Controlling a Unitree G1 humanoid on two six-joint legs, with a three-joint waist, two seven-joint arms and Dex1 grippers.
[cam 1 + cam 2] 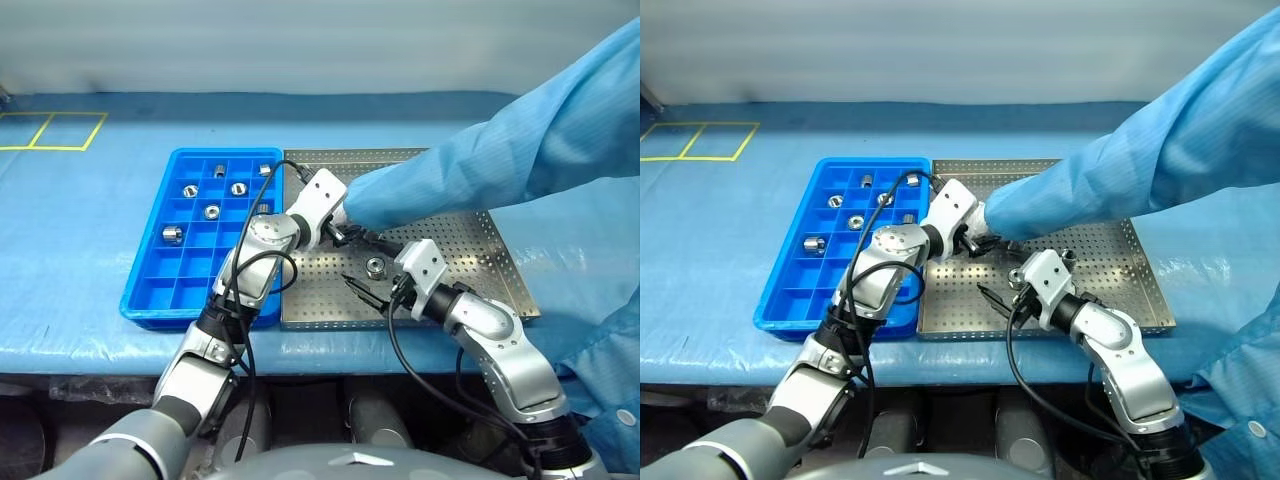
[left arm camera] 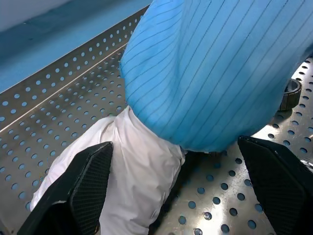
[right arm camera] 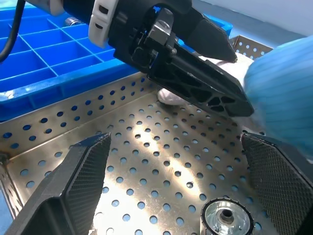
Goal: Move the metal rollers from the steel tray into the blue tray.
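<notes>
The blue tray (image 1: 190,292) lies left of the steel tray (image 1: 470,250), touching it. Several metal rollers (image 1: 211,211) sit in the blue tray's compartments. One roller (image 1: 376,267) lies on the steel tray's perforated floor, also seen in the right wrist view (image 3: 226,219). My left gripper (image 1: 357,237) hangs open over the steel tray, and a person's white-gloved hand (image 2: 142,171) lies between its fingers (image 2: 90,181). My right gripper (image 3: 176,139) is open and empty, low over the steel tray, above that roller. Another roller (image 2: 292,93) shows behind the sleeve.
A person's blue-sleeved arm (image 1: 520,150) reaches in from the right across the steel tray to my left gripper. The table has a blue cover (image 1: 80,230) with yellow tape squares (image 1: 55,130) at the far left. The table's front edge runs just below both trays.
</notes>
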